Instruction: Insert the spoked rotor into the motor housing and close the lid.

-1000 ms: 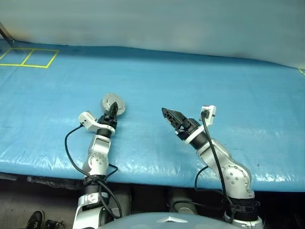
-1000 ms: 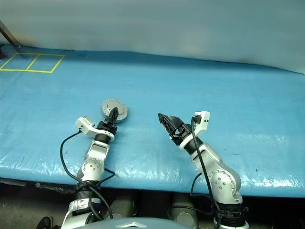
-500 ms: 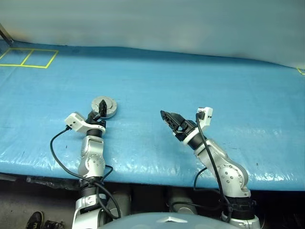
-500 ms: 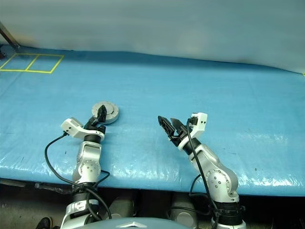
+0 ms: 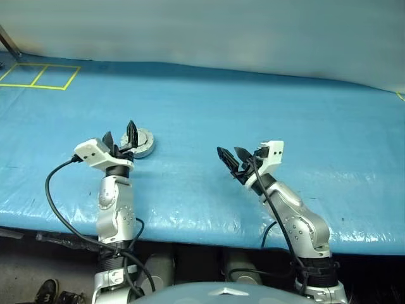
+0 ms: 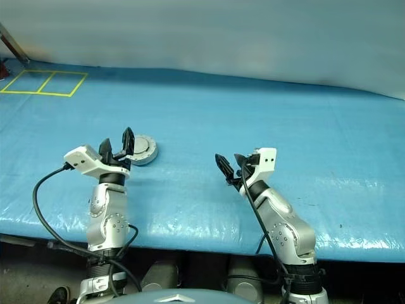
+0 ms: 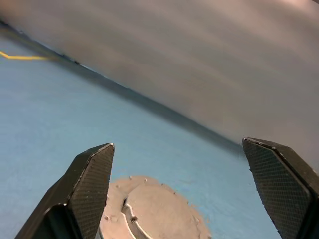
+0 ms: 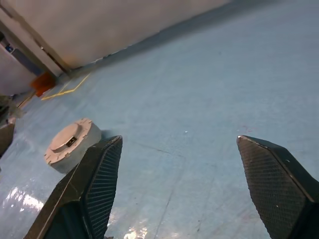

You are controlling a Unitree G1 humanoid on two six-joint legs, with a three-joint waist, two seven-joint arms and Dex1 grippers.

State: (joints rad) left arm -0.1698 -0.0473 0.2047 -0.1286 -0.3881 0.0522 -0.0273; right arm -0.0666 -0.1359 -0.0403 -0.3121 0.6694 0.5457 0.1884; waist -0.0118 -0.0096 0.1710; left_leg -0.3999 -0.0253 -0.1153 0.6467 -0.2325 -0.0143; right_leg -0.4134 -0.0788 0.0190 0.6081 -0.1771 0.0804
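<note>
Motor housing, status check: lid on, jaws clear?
Left gripper open, empty, lifted beside housing. Right gripper open, empty. Motor housing flat on blue table, lid seated on top. No obstructions.

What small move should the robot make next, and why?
Probably draw both arms back from the table. The lid lies flat on the housing, plain silver face up, and looks closed. The left gripper is open just in front of it and holds nothing; the right gripper is open too, over bare blue cover. No loose rotor can be seen, so the assembly appears finished.
</note>
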